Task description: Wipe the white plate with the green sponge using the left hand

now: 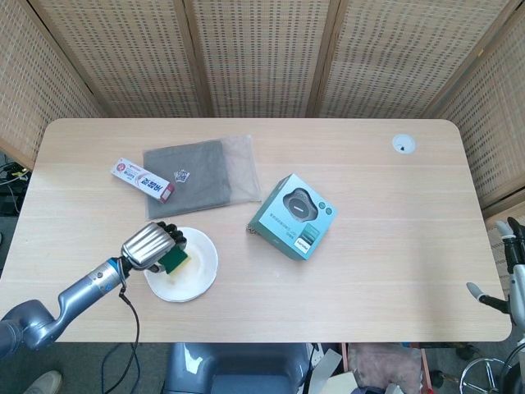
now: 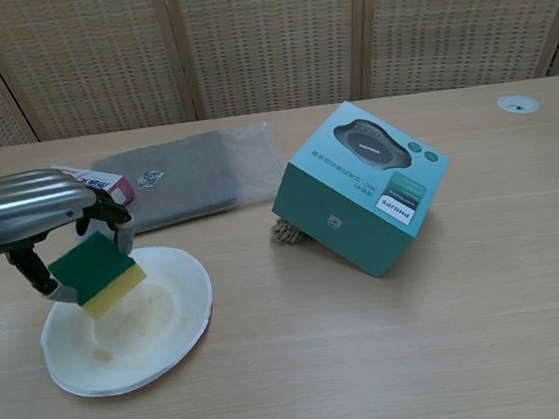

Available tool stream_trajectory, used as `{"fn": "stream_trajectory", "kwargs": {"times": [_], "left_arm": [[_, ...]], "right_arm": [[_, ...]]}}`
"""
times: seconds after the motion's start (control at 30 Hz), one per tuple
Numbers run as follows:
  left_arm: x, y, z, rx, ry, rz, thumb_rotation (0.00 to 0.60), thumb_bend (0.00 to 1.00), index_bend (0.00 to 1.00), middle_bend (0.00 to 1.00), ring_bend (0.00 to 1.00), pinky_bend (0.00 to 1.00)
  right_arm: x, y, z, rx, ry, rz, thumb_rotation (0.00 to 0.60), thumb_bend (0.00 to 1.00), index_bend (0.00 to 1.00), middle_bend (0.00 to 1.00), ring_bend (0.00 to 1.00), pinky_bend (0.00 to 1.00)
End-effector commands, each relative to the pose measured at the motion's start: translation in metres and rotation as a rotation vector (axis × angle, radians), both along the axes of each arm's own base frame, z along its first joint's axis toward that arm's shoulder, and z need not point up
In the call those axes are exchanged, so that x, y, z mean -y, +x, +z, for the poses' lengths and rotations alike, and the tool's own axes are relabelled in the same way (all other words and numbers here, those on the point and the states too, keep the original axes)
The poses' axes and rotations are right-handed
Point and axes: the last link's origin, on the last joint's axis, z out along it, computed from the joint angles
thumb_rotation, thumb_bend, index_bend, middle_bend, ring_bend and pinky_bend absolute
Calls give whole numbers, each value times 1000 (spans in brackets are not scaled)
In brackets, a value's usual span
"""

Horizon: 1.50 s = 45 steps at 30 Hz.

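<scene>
The white plate point(image 1: 195, 275) point(image 2: 162, 327) lies on the table's front left, with brownish stains inside. My left hand point(image 1: 150, 245) point(image 2: 27, 209) hovers over the plate's left half and grips the green sponge point(image 1: 173, 261) point(image 2: 95, 274), green face up and yellow side down. In the chest view the sponge hangs tilted just above the plate's left part. My right hand point(image 1: 510, 279) shows at the right edge of the head view; its fingers are spread open.
A toothpaste box point(image 1: 143, 180) point(image 2: 109, 185) and a grey cloth in a clear bag point(image 1: 198, 175) point(image 2: 188, 174) lie behind the plate. A teal box point(image 1: 293, 215) point(image 2: 364, 186) stands tilted mid-table. A round cable port point(image 1: 403, 144) sits far right.
</scene>
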Motion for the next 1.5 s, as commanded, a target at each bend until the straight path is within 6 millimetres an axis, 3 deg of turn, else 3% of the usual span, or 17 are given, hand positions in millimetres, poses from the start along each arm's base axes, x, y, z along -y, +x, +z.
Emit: {"fn": "stream_trajectory", "kwargs": {"times": [0.03,0.77,1.03,1.17,1.5], "left_arm": [[10,8,-12,-76,-45,-47,600,229,505,420,317,439],[16,-21,-51,-257,-42,-99,600,251,505,431,318,439],[17,-21,-62,-252,-47,-105,600,251,506,442,322,439],[17,-18,-59,-235,-37,-122,600,252,507,444,324,439],[3,8,-19,-160,101,-192,600,252,520,452,328,439]], "right_arm": [[0,-1,1,1,-1,-2,600,0,0,0,0,0],[1,-3,2,7,-3,-15,600,0,0,0,0,0],[3,-4,2,7,0,-16,600,0,0,0,0,0],[3,-3,2,10,0,-15,600,0,0,0,0,0],[0,-2,4,11,-6,-8,600,0,0,0,0,0]]}}
